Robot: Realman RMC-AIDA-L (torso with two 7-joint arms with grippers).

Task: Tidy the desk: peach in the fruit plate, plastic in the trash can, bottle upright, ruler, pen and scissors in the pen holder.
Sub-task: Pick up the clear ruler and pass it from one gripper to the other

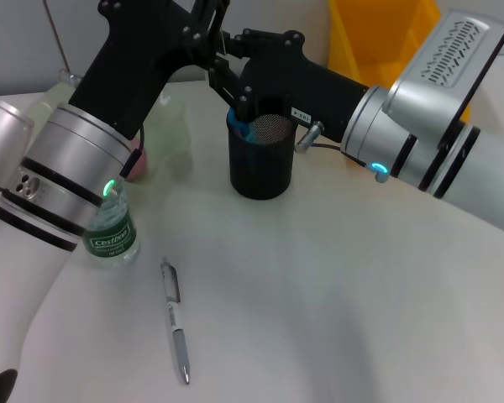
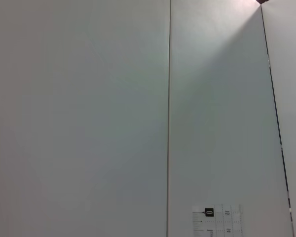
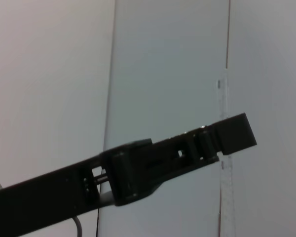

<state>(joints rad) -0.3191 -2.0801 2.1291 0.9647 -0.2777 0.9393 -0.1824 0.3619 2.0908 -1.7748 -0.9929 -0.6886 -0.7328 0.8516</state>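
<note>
On white desk (image 1: 336, 285), black mesh pen holder (image 1: 260, 164)

A black mesh cylindrical pen holder (image 1: 260, 159) stands upright at upper centre of the head view, light blue scissors handles (image 1: 239, 128) showing at its left rim. A slim silver and clear pen (image 1: 175, 321) lies flat at lower left. A clear green-labelled bottle (image 1: 111, 233) stands at left. A bright yellow bin (image 1: 365, 38) sits at the top, and a pink peach (image 1: 140, 164) peeks out at upper left.
</note>
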